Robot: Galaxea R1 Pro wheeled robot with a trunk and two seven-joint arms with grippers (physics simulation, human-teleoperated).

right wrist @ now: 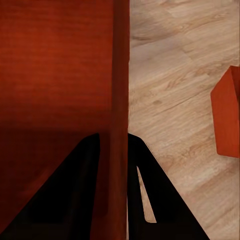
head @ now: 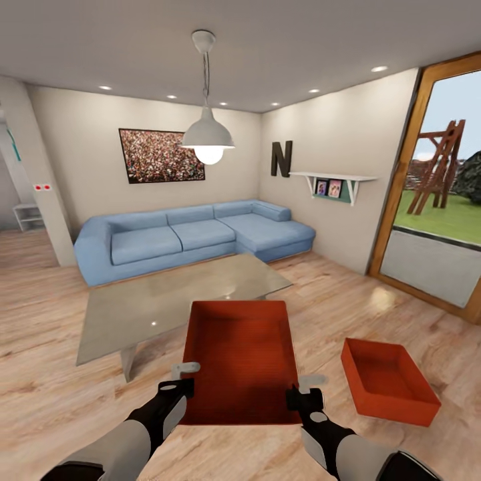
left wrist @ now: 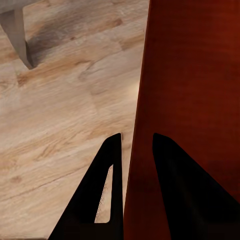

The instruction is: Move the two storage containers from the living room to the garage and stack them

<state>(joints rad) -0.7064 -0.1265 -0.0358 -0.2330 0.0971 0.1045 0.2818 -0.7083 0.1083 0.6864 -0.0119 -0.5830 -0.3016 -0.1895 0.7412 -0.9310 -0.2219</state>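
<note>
I hold one orange-red storage container [head: 240,361] in the air in front of me, above the living room's light wood-plank floor. My left gripper [head: 186,382] is shut on its left wall [left wrist: 142,150], one finger on each side. My right gripper [head: 299,393] is shut on its right wall [right wrist: 120,125] the same way. The second storage container [head: 389,379] sits on the planks to my right, and its corner [right wrist: 226,120] shows in the right wrist view. The garage is out of view.
A low grey coffee table [head: 133,310] stands just beyond the held box, its leg [left wrist: 20,40] near my left side. Behind it is a blue corner sofa [head: 194,237]. A glass door [head: 437,200] lies to the right. An opening [head: 20,220] lies far left.
</note>
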